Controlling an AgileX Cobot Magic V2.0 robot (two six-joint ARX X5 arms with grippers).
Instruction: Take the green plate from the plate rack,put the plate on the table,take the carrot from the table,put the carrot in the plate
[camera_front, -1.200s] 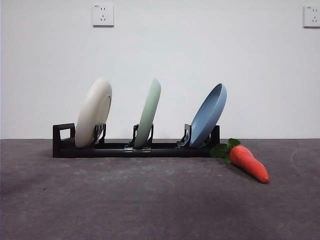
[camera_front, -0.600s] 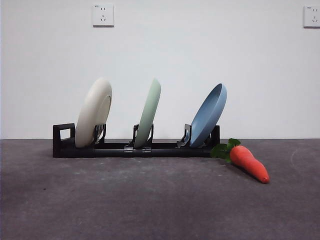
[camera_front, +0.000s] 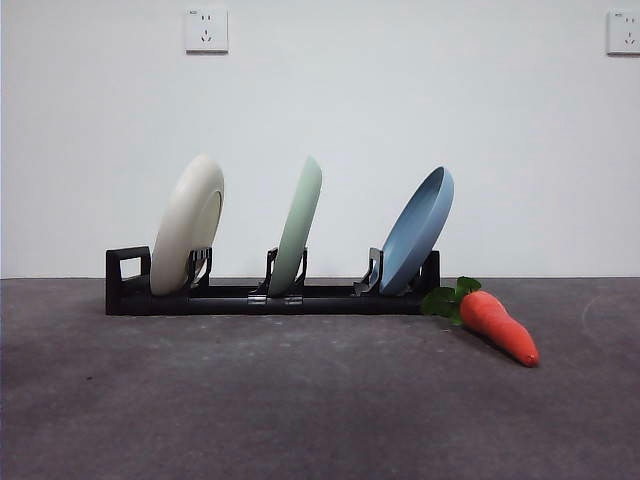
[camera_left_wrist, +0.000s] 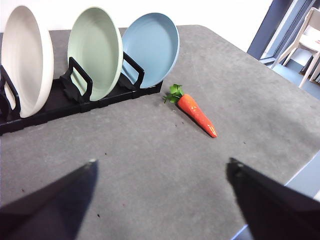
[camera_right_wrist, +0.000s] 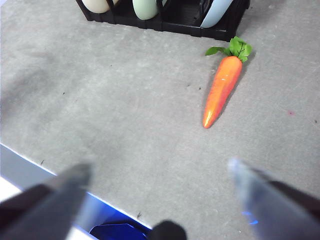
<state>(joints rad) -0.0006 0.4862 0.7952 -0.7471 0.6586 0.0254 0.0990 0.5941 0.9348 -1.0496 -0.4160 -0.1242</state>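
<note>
The green plate (camera_front: 299, 228) stands on edge in the middle slot of the black plate rack (camera_front: 230, 298), between a cream-white plate (camera_front: 187, 224) and a blue plate (camera_front: 417, 230). The carrot (camera_front: 497, 325) lies on the dark grey table (camera_front: 300, 400) just right of the rack, leaves toward it. In the left wrist view the green plate (camera_left_wrist: 95, 51), rack (camera_left_wrist: 60, 102) and carrot (camera_left_wrist: 196, 111) lie well ahead of my open, empty left gripper (camera_left_wrist: 162, 165). In the right wrist view the carrot (camera_right_wrist: 222, 90) lies ahead of my open, empty right gripper (camera_right_wrist: 160, 170). Neither gripper shows in the front view.
Two wall sockets (camera_front: 206, 30) sit on the white wall behind. The table's near edge (camera_right_wrist: 30, 167) runs close under the right gripper. A chair (camera_left_wrist: 305, 45) stands beyond the table's far corner in the left wrist view.
</note>
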